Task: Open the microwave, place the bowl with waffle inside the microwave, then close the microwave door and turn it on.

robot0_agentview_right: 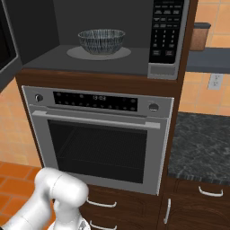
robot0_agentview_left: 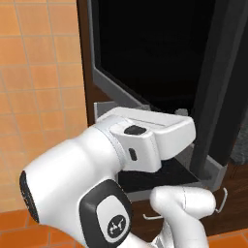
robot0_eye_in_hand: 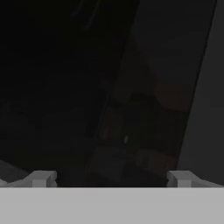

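The microwave (robot0_agentview_right: 161, 67) stands open, its grey cavity showing. On the round pale turntable (robot0_agentview_right: 76, 53) inside sits the ribbed glassy bowl (robot0_agentview_right: 101, 41); its contents are hidden by the rim. The microwave door (robot0_agentview_left: 145, 53) is swung out, a wide black glass panel close in front of the left base camera, with its black vertical bar handle (robot0_agentview_left: 213, 87) on the right. My white hand (robot0_agentview_left: 160, 133) is pressed up near the door's lower grey border. In the hand view my gripper (robot0_eye_in_hand: 111, 179) is open, fingertips (robot0_eye_in_hand: 41, 178) wide apart, facing dark glass with nothing between them.
Below the microwave is the silver oven (robot0_agentview_right: 99, 134) with knobs and a display. The microwave's keypad (robot0_agentview_right: 166, 31) is on the right of the cavity. A dark stone counter (robot0_agentview_right: 202, 143) and wooden drawers (robot0_agentview_right: 197, 202) lie to the right. Orange tiled wall (robot0_agentview_left: 38, 72) is on the left.
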Available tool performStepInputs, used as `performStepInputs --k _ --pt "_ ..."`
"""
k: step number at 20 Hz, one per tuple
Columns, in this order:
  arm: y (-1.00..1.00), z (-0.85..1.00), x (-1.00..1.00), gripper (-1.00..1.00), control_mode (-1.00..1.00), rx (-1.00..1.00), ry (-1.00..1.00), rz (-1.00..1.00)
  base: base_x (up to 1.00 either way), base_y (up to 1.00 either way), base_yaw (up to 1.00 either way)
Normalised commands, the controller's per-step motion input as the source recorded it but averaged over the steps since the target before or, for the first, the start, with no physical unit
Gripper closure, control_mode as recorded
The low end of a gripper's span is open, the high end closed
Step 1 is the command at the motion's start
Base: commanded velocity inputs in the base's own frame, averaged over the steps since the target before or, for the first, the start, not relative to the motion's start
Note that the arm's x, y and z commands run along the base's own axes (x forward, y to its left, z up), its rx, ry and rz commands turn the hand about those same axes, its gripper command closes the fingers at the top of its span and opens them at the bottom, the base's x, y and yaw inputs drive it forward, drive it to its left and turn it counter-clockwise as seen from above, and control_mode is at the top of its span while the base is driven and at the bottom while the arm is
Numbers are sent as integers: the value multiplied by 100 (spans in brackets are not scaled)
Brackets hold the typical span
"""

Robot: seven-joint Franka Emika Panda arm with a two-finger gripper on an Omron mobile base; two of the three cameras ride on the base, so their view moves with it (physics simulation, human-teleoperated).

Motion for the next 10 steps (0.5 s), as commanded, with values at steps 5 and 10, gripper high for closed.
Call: performStepInputs --k 5,10 --pt "-64 9 39 -100 -100 3 4 0 0 0 0" --pt "-75 7 61 -100 -100 8 0 0 0 0 0"
